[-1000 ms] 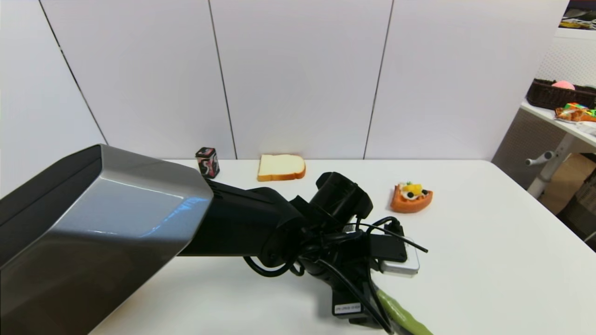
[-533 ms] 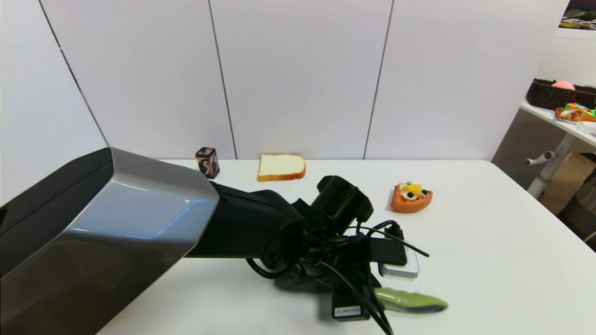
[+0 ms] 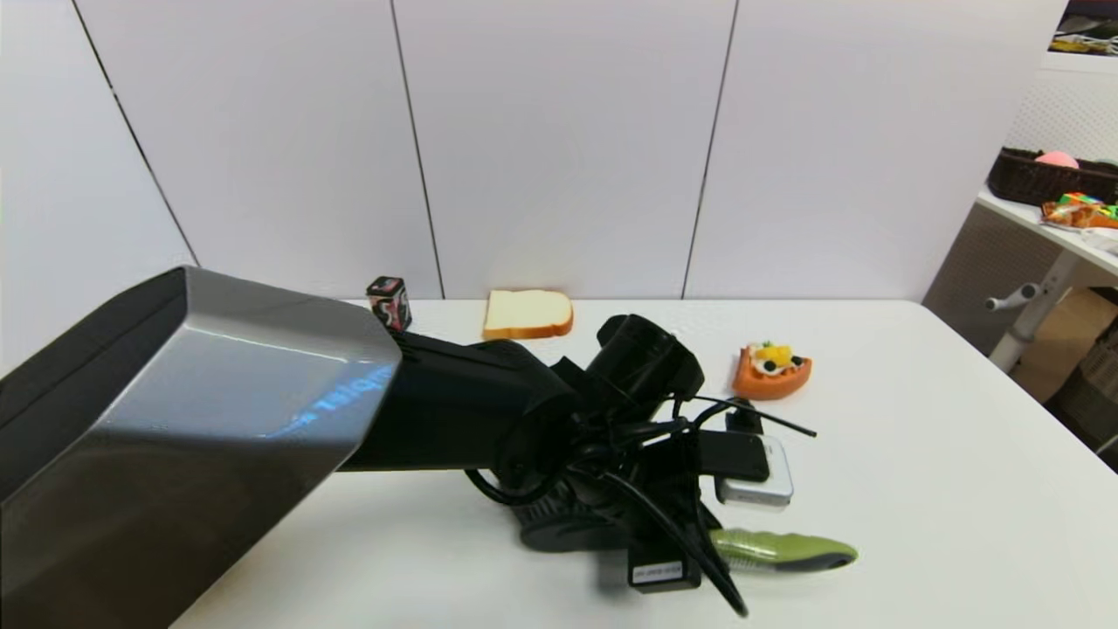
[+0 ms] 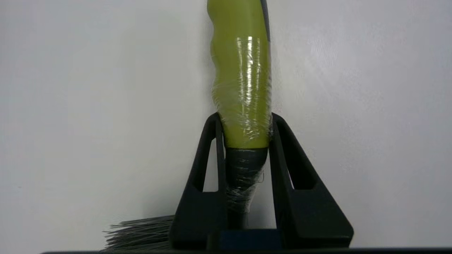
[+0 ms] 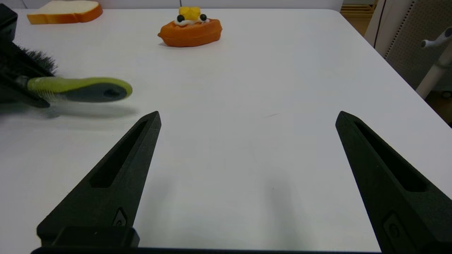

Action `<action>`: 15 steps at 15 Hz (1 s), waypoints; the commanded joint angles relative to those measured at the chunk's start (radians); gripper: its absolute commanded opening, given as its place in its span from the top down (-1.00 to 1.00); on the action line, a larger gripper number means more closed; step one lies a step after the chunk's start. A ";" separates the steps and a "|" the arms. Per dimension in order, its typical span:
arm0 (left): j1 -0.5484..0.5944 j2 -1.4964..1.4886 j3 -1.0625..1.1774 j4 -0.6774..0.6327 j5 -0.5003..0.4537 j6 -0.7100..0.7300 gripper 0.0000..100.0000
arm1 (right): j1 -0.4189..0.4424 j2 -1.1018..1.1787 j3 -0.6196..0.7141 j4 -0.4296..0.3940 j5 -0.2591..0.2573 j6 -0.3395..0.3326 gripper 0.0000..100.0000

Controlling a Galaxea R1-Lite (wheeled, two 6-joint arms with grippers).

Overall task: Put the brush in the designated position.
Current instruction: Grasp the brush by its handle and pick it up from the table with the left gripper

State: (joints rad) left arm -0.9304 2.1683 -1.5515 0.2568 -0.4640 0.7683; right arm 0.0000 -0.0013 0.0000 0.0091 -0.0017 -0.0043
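Swung round in the last second, the brush (image 3: pixel 782 550) now lies level with its green handle pointing toward the robot's right, where it first slanted toward the near edge. The left gripper (image 4: pixel 244 141) is clamped on the neck where green meets black, carrying the brush low over the table (image 3: pixel 917 454) (whether bristles touch the surface, I cannot tell). That neck is film-wrapped and looks slick, so the brush could twist or slip during the lift. The right gripper (image 5: pixel 247 141) hovers spread wide and empty, close enough to be struck by a further swing.
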 commanded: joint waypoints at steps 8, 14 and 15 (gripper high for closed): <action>0.202 -0.239 -0.029 0.182 0.005 0.123 1.00 | 0.000 0.001 0.002 0.000 0.000 0.000 -1.00; 0.458 -0.383 -0.187 0.274 0.001 0.170 1.00 | 0.000 0.001 0.002 0.000 0.000 0.000 -1.00; 0.499 -0.400 -0.222 0.275 0.001 0.167 1.00 | 0.000 0.001 0.002 0.000 0.000 0.000 -1.00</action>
State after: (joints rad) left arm -0.5234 1.8406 -1.6909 0.5272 -0.4594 0.9362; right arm 0.0000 -0.0013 0.0000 0.0091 -0.0019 -0.0038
